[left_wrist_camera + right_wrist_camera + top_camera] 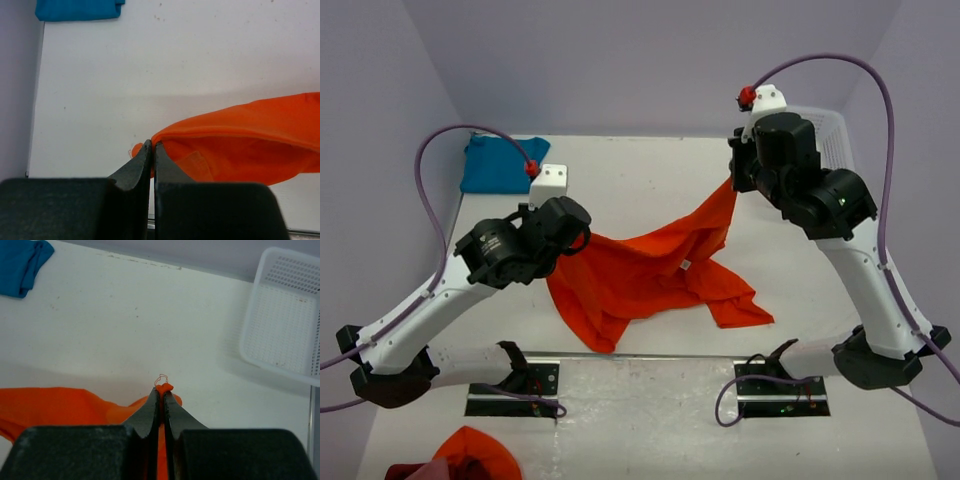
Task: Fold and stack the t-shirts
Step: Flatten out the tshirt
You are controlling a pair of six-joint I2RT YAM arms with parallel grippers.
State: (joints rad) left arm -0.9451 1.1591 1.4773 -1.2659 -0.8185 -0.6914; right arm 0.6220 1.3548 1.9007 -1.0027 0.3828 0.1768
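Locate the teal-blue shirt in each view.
Top external: teal-blue shirt sits upper left.
Left wrist: along the top-left edge, cropped by the frame.
Right wrist: in the top-left corner.
Shared landmark: orange shirt, visible in all three.

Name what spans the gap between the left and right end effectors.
The orange t-shirt: the left end effector and right end effector each pinch an edge, and it hangs between them, clearest in the top view.
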